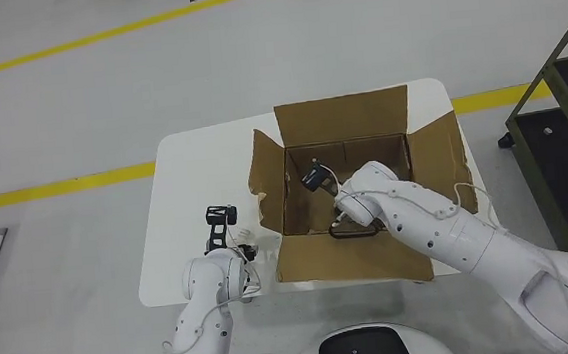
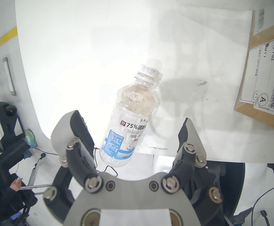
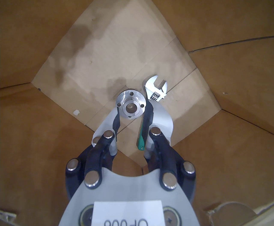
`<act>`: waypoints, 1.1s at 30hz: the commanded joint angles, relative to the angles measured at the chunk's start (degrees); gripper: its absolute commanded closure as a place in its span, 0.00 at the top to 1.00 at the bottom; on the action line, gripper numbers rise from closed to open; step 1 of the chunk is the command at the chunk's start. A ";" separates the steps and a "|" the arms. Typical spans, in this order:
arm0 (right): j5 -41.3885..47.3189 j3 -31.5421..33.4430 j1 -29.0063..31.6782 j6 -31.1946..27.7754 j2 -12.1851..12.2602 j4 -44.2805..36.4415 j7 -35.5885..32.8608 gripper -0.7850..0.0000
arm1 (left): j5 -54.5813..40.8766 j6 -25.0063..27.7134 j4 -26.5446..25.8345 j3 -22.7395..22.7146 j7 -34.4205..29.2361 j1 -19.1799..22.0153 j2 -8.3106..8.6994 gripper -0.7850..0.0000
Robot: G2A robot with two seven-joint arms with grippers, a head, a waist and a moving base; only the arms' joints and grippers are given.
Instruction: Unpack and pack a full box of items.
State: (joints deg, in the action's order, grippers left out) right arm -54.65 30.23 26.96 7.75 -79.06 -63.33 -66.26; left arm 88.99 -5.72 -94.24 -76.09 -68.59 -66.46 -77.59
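Right claw [image 3: 137, 107] hangs deep inside the cardboard box [image 1: 345, 187], its fingers [image 3: 116, 122] opening around a round metal flange [image 3: 130, 104] low over the box floor. Whether the flange rests on the floor or is lifted off it, I cannot tell. An adjustable wrench [image 3: 155, 89] touches the flange, with its silver head just past the fingertips. Its black-and-green handle runs between the flange and one finger. From above, the right arm enters the box over its near right corner, and the flaps are folded outward.

Left claw [image 2: 131, 119] is outside the box, off its left side, over the white table [image 1: 193, 164] on which the box stands. Its fingers are spread wide and grip nothing. A clear bottle [image 2: 128, 132] with a white cap and a blue-and-white label lies between them, cap pointing away from the claw. The bottle is near the box's left flap but apart from it.
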 commanded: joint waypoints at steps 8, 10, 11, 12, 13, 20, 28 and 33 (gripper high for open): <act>1.39 0.98 0.07 -0.95 -1.47 5.38 1.46 0.46 | 0.00 0.00 0.00 0.00 0.00 0.00 0.00 1.00; 1.24 1.00 0.11 -1.11 -1.76 6.34 1.57 0.48 | 0.00 0.00 0.00 0.00 0.00 0.00 0.00 1.00; 1.27 0.99 0.19 -1.19 -1.94 6.75 1.78 0.48 | 0.00 0.00 0.00 0.00 0.00 0.00 0.00 1.00; 1.22 0.95 0.23 -1.22 -2.12 7.15 1.96 0.49 | 0.00 0.00 0.00 0.00 0.00 0.00 0.00 1.00; 1.39 0.91 0.31 -1.46 -2.32 7.50 2.05 0.52 | 0.00 0.00 0.00 0.00 0.00 0.00 0.00 1.00; 1.43 0.87 0.12 -1.77 -3.64 10.20 2.77 0.47 | 0.00 0.00 0.00 0.00 0.00 0.00 0.00 1.00; 1.19 0.90 -0.36 -2.00 -5.07 12.77 3.04 0.43 | 0.00 0.00 0.00 0.00 0.00 0.00 0.00 1.00; 0.87 0.83 -0.58 -2.22 -5.92 14.32 2.95 0.38 | 0.00 0.00 0.00 0.00 0.00 0.00 0.00 1.00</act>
State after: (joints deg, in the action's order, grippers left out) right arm -53.75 31.04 26.42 5.57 -84.83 -49.37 -63.37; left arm 88.99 -5.72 -94.24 -76.09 -68.59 -66.46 -77.59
